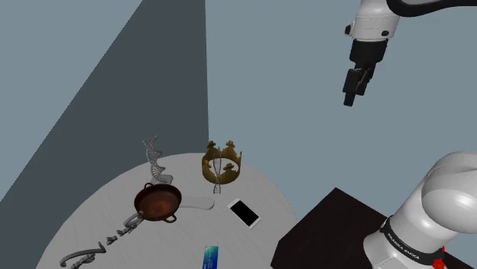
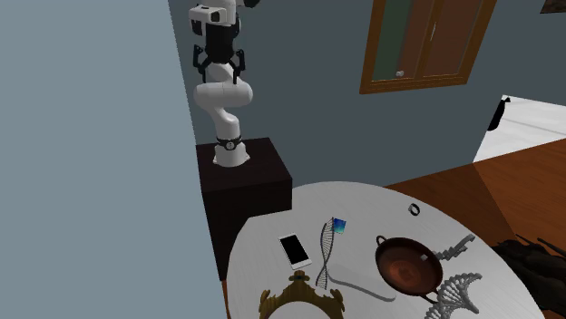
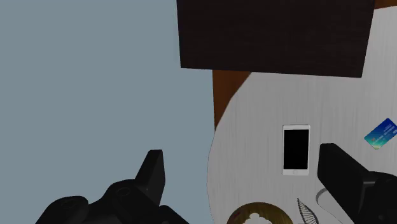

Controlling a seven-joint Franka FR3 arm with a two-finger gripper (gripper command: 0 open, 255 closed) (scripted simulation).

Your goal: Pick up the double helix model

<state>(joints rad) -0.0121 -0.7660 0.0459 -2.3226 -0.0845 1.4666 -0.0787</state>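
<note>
Gripper [image 2: 220, 65] spread wide, empty, high over the stand [image 2: 263, 172], open air all round. Table [image 1: 267, 200] edge next, phone [image 3: 296, 149] just inside it. Crown [image 1: 235, 168] cut off in the wrist view. Farthest: double helix model [image 1: 155, 159], beyond the pan [image 1: 158, 202], near the rim.

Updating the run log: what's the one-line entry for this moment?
claw: open, empty, raised | upright grey double helix model: on table, untouched | neighbours: pan, crown

Pan [image 1: 158, 201] just beside helix [image 1: 155, 158]; crown [image 1: 234, 166] near; overhead free.
</note>
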